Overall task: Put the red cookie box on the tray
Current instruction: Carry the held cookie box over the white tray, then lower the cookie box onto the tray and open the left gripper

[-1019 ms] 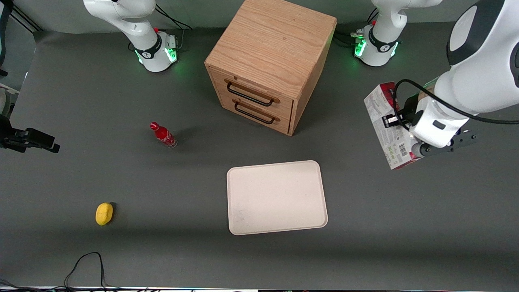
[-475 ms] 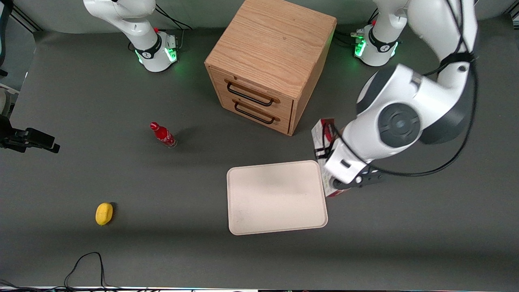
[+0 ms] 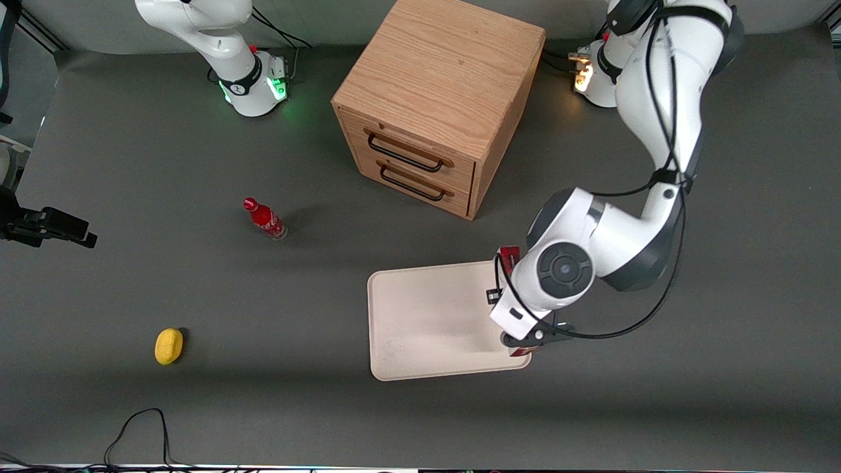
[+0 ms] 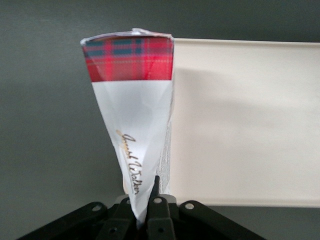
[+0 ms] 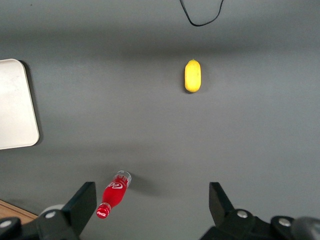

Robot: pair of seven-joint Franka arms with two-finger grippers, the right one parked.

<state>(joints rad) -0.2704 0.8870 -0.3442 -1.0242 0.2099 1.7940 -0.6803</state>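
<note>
Your gripper (image 4: 146, 212) pinches the red cookie box (image 4: 134, 115) at one end, over the tray (image 3: 427, 315) rim. The carton looks light and crushable, so hold gently.

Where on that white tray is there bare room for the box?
Most of the tray is bare, from its edge toward the lemon across the middle. Only the edge toward the working arm is crowded: there the gripper holds the red cookie box.

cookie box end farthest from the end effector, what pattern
Red tartan plaid on the red cookie box, clearest in the left wrist view.
</note>
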